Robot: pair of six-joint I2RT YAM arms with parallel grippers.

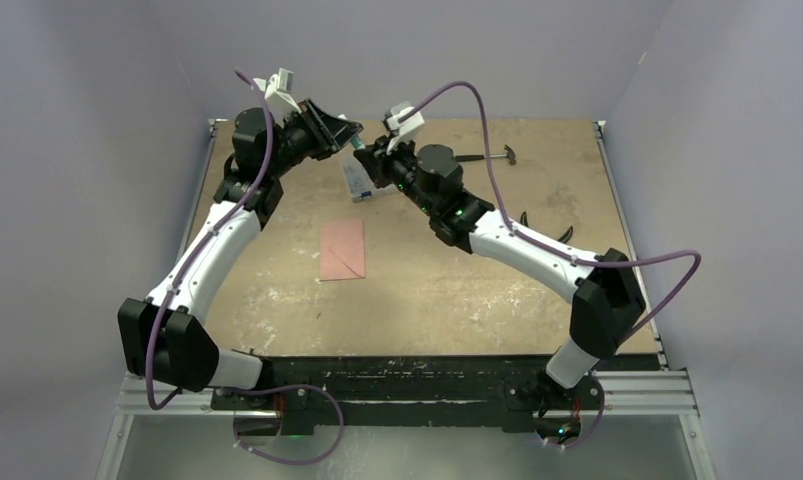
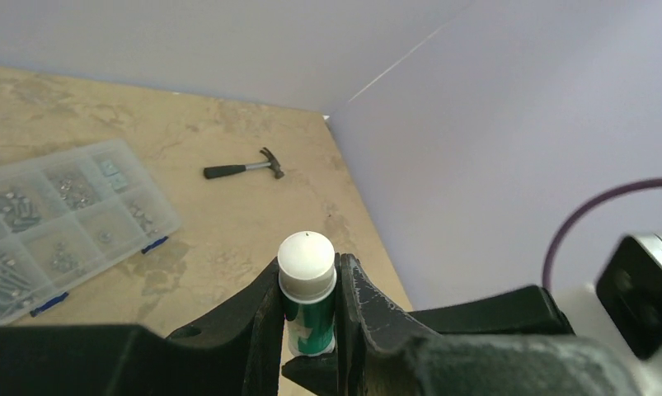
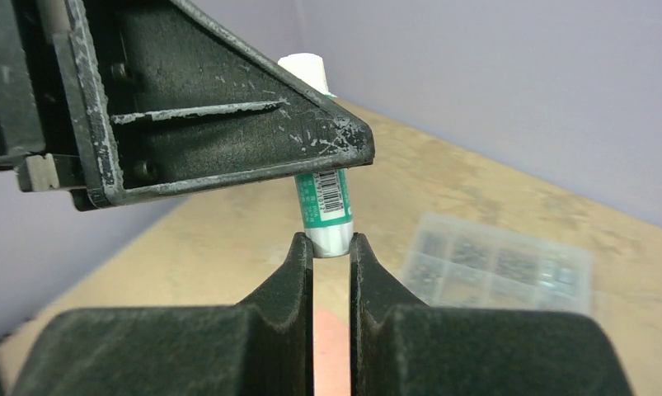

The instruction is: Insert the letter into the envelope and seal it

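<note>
The salmon-pink envelope [image 1: 342, 250] lies flat mid-table; a strip of it shows between the fingers in the right wrist view [image 3: 331, 346]. The letter is not in view. A green glue stick [image 1: 359, 149] with a white cap is held in the air by my left gripper at the back of the table. My left gripper [image 1: 348, 136] is shut on its body just under the cap [image 2: 308, 301]. My right gripper [image 1: 370, 157] is shut just short of its silver bottom end [image 3: 331, 245]. The stick shows in the left wrist view [image 2: 307, 280] and the right wrist view [image 3: 325, 206].
A clear compartment box [image 1: 357, 182] with small screws lies under the grippers, also in the left wrist view [image 2: 63, 223] and the right wrist view [image 3: 500, 264]. A hammer [image 1: 489, 157] lies at the back right [image 2: 245, 169]. Purple walls enclose the table.
</note>
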